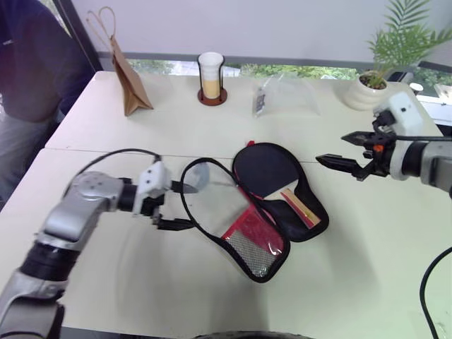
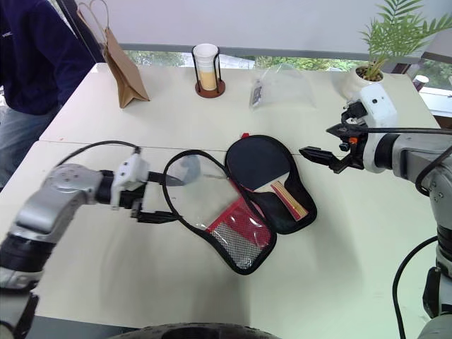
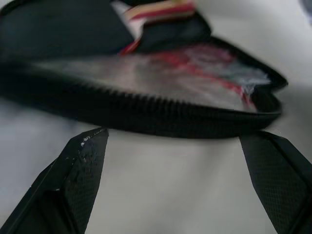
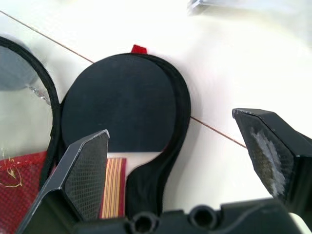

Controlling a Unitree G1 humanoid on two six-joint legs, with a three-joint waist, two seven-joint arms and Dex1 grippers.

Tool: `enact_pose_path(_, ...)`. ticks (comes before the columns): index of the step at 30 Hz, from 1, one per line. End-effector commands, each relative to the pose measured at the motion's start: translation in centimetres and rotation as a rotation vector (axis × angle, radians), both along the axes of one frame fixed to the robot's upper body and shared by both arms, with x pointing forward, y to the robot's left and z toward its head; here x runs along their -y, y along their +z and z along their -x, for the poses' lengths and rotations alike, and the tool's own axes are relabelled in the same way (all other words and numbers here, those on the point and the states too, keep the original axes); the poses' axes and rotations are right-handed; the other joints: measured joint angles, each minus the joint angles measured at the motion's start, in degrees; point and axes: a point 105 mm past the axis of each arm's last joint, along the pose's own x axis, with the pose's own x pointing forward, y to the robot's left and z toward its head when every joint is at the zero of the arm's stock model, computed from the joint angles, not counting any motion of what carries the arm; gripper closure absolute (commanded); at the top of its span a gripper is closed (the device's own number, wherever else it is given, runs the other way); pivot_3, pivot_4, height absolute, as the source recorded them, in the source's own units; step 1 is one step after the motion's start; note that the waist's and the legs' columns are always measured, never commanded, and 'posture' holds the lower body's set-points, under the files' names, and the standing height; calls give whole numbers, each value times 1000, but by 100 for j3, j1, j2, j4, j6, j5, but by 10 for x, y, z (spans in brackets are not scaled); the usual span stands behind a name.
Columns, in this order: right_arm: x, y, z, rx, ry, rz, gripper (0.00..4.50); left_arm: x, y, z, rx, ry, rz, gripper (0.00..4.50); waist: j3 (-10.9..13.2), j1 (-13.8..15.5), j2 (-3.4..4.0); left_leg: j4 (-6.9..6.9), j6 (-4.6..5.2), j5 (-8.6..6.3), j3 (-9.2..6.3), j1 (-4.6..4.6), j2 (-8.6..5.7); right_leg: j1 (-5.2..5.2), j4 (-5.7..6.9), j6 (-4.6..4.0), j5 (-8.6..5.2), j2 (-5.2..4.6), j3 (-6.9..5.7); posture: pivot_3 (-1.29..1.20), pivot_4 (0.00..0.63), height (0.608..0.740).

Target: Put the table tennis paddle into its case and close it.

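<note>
Head view first, working across from my left, with the case [image 1: 261,233] as the anchor. My left gripper [image 1: 171,206] sits just beside the case's open flap, low over the table [image 1: 106,127], fingers spread wide with the zipper edge right ahead of them in the left wrist view, nothing pinched. The case lies butterflied open: the flap with the red mesh pocket and silvery lining is on the side nearer me, and the table tennis paddle [image 1: 263,171] already lies in the far half, black face up, wooden handle [image 1: 300,206] tucked in the narrow end. My right gripper [image 1: 341,152] hangs in the air beyond the case's right side, well apart from it, fingers also spread and empty.

So I'd say the paddle is in and closing is what's left. My worry: if I flip the flap from this low angle, the floppy fabric could fold on itself or drag the whole case sideways, nudging the paddle out of its half. The handle could also catch the zipper line if the halves don't line up.
</note>
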Motion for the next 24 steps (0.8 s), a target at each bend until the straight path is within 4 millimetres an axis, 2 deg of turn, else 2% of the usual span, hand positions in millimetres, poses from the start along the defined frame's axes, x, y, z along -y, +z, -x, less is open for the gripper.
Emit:
enact_pose_path(1, 19, 34, 4, 125, -77, 12, 34, 32, 19, -21, 15, -37, 108, 102, 0, 29, -1, 1, 0, 0, 1, 0, 0, 2, 1, 0, 0, 1, 0, 0, 150, 740)
enact_pose_path(3, 28, 39, 6, 143, -118, 9, 34, 56, 26, -40, 28, -35, 159, 102, 0, 59, -3, 11, 1, 0, 0, -1, -4, 9, 0, 2, 1, 0, -5, 0, 150, 740)
enact_pose_path(6, 35, 41, 10, 153, -154, 11, 34, 77, 28, -58, 38, -31, 182, 102, 2, 24, -6, 16, 7, -2, 3, -1, -12, 12, 1, 3, 2, -1, -5, 0, 150, 740)
enact_pose_path(8, 42, 35, 13, 131, -176, 11, 34, 99, 20, -75, 41, 9, 177, 102, 2, 18, -7, 14, 5, -2, 3, 0, -12, 11, 2, 4, 1, 0, -4, 0, 150, 740)
enact_pose_path(10, 44, 26, 17, 91, -175, 6, 34, 110, 11, -84, 64, 30, 140, 102, 3, 13, -8, 12, 8, -3, 4, 0, -11, 10, 1, 4, 1, 2, -6, 0, 150, 740)
enact_pose_path(12, 43, 11, 21, 28, -153, -1, 34, 110, 8, -85, 83, 3, 119, 102, 4, -17, -9, 9, 8, -3, 9, 0, -10, 5, 1, 4, 1, 4, -4, 0, 150, 740)
enact_pose_path(16, 36, -19, 20, -98, -78, -82, 34, 97, 27, -85, 100, -34, 148, 102, 5, -53, -10, 4, 4, 0, 15, 0, 3, -4, 4, 4, 1, 14, 1, 0, 150, 740)
enact_pose_path(21, 27, -51, 5, -217, -4, -164, 34, 67, 51, -72, 107, -76, 173, 102, 5, -38, -11, 6, -16, 11, 15, 0, 3, -3, 3, 4, 1, 11, 6, 0, 150, 740)
enact_pose_path(24, 18, -68, -5, -280, 63, -207, 34, 50, 58, -62, 113, -71, 170, 102, 4, -31, -9, 7, -19, 13, 15, 0, 3, -3, 3, 4, 1, 10, 8, 0, 150, 740)
